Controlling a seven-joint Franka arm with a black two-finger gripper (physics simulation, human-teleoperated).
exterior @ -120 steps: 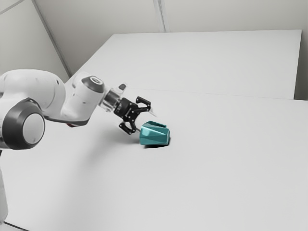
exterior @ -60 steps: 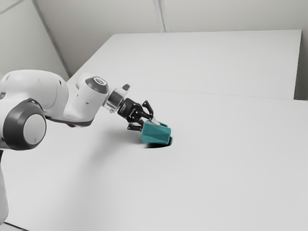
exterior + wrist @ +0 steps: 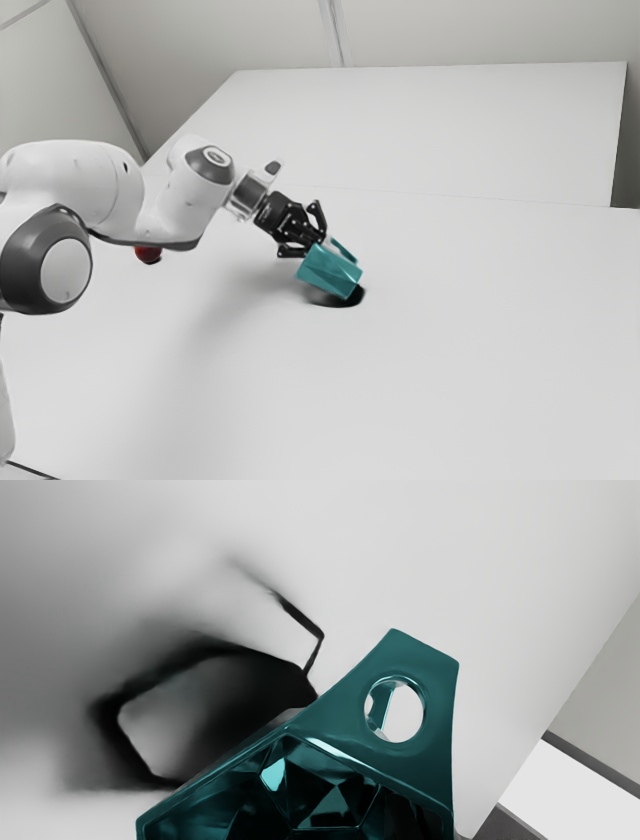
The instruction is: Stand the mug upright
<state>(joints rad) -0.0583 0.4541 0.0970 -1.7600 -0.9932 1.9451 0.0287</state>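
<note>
The teal faceted mug [image 3: 330, 272] is tilted, its mouth toward my hand and its base pointing down toward the exterior view's right. It appears raised a little over its dark shadow on the table. My gripper [image 3: 318, 246] comes in from the upper left of the exterior view, shut on the mug near its mouth. In the wrist view the mug [image 3: 345, 717] shows its hollow inside and a handle side with a round hole. The exact contact of the fingertips is hidden by the mug.
A large white table [image 3: 460, 360] stretches around the mug. A small red round object [image 3: 148, 254] sits behind the arm at the exterior view's left. In the wrist view, the table's edge runs diagonally beyond the mug's handle.
The gripper has gone from wide open to closed on the mug. Hand and mug have shifted slightly toward the exterior view's right; the mug has tilted and its shadow has separated more. The red object has come into view.
</note>
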